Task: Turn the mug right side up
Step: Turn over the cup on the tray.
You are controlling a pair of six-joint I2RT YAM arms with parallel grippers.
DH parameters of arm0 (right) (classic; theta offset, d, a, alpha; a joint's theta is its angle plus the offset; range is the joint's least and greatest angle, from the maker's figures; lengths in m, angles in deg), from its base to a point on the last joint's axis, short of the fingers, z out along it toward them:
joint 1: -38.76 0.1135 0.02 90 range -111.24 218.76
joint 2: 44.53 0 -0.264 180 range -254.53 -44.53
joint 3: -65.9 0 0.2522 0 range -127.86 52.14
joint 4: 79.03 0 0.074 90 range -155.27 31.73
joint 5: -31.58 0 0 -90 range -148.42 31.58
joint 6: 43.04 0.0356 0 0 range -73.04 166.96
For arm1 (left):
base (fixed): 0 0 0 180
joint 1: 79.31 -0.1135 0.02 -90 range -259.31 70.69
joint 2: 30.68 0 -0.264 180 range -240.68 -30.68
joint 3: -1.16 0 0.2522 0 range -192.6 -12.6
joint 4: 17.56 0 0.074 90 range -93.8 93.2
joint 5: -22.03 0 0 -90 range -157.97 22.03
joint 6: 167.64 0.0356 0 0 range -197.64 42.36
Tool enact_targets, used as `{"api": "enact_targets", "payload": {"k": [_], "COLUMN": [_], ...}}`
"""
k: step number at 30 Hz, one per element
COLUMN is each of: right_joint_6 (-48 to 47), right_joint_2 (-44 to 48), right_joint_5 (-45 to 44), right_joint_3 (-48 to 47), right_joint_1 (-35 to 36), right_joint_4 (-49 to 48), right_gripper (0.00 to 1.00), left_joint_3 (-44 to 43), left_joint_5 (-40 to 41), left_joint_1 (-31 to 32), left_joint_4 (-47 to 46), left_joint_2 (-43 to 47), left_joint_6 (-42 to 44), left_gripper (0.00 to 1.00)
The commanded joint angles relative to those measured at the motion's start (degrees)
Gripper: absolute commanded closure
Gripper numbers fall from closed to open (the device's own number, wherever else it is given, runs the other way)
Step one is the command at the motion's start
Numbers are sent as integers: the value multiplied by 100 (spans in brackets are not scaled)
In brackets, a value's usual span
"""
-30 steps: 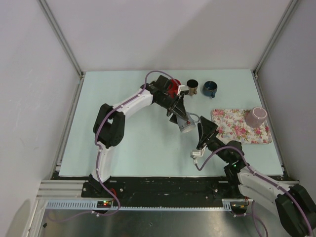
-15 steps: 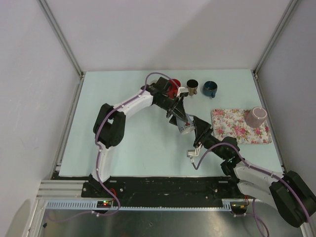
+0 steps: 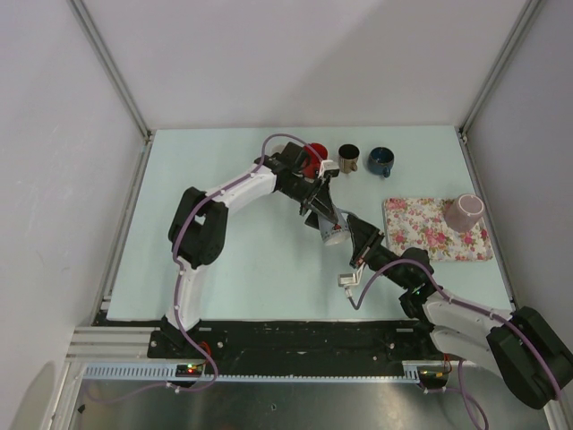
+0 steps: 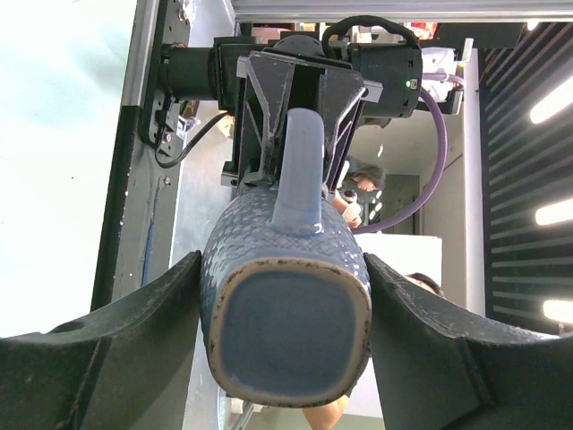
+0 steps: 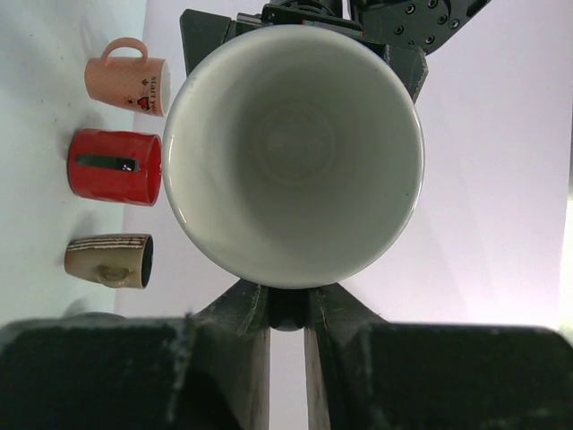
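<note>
The mug [image 3: 333, 235], blue-grey outside and white inside, hangs above the middle of the table, lying sideways. My left gripper [image 3: 324, 217] is shut on its body: in the left wrist view the two fingers [image 4: 134, 331] press the sides of the mug [image 4: 291, 305], whose square base faces the camera with the handle [image 4: 302, 170] on top. My right gripper [image 3: 352, 230] meets the mug from the other end. In the right wrist view the mug's open mouth [image 5: 291, 143] faces the camera and the right gripper [image 5: 286, 309] is shut on the rim.
A red mug [image 3: 313, 157], a brown mug [image 3: 348, 159] and a dark blue mug [image 3: 382, 161] stand in a row at the back. A pink mug [image 3: 465, 212] rests upside down on a floral cloth [image 3: 430, 235] at the right.
My right gripper has moved left to the held mug and shut on its rim. The left arm has kept its hold, shifting the mug slightly.
</note>
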Motion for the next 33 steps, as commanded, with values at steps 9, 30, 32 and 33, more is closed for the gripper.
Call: {"api": "enact_targets", "payload": {"k": [9, 30, 32, 33], "right_joint_6": [-29, 1043, 1413, 1605], "right_joint_2": [148, 624, 700, 733], "right_joint_5": [276, -485, -718, -842], "right_joint_3": [-75, -139, -256, -324], "right_joint_1": [121, 155, 115, 79], "right_joint_4": [-446, -13, 246, 384], "right_gripper": [100, 100, 100, 100], "left_joint_3": [-49, 39, 138, 189], "left_joint_5": [-576, 430, 595, 655], "left_joint_1": [68, -982, -1206, -1312], "left_joint_4": [-26, -19, -24, -29], "left_joint_2": [161, 560, 744, 874], "left_joint_6": [128, 254, 293, 315], "left_gripper": [30, 0, 0, 0]}}
